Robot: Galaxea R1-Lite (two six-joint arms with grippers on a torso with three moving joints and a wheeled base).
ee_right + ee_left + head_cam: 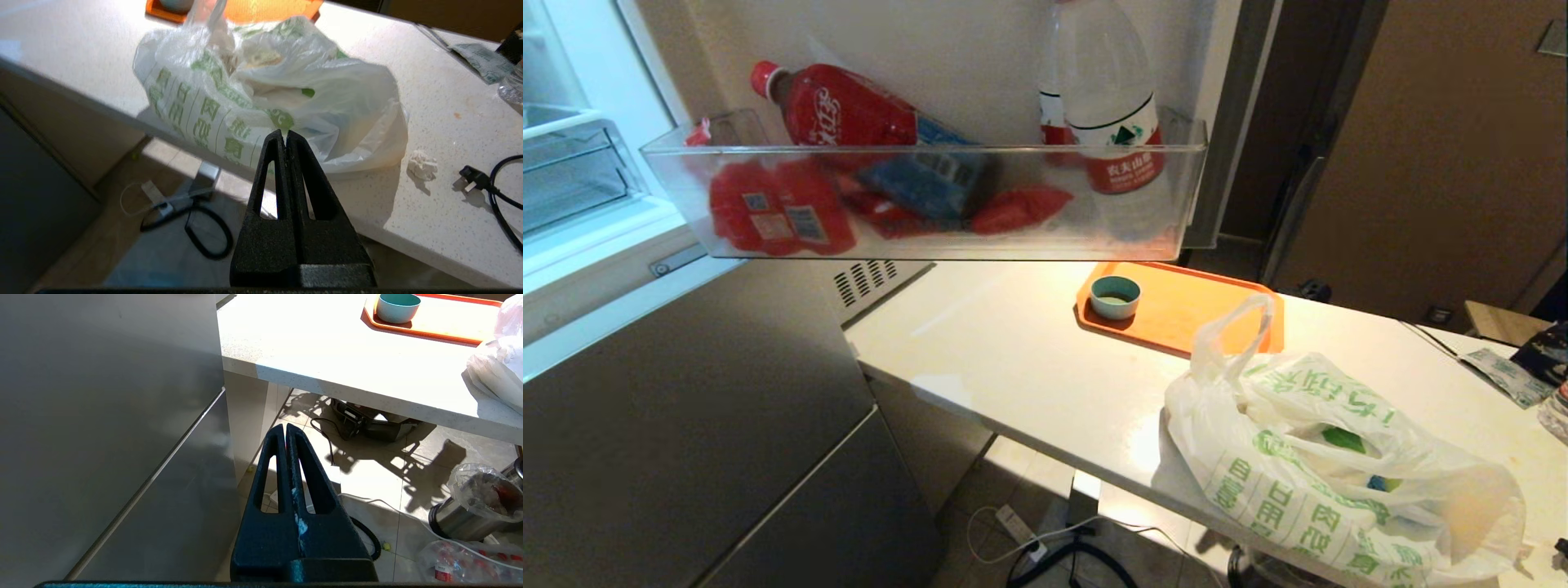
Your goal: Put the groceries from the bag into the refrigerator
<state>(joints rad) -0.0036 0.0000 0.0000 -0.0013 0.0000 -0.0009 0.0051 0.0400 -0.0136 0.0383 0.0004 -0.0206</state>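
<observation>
Kitchen corner with a pale speckled stone counter (1029,351) running beside a brushed grey-steel refrigerator (686,425), tiled floor underneath with cables and a power strip (1021,527) lying around.

Nearest thing on the counter is the bag (1327,474), sitting right at the front edge. It's thin, crinkly, see-through white plastic with green characters printed on it, slumped into a soft lump with one tie handle sticking up. Through the plastic you can make out pale beige lumps (261,59) and a bit of green, but I can't tell exactly what's what in there. A small crumpled scrap of paper (422,165) and a black plug (470,176) with its cord lie just beside it.

Both arms sit low in front of the counter, out of the head camera. The left gripper (286,430) has its black fingers pressed together, holding nothing, pointing at the gap between fridge and counter. The right gripper (286,136) is the same, fingers together and empty, aimed at the bag but not touching it.

Further back there's a flat orange tray (1217,306) with a small round teal cup (1115,296) on its corner. Above that hangs the open fridge door's clear plastic shelf (915,204), holding a red soda bottle (841,106) lying tilted, some red and blue packets, and an upright clear water bottle (1111,98) with a red label.
</observation>
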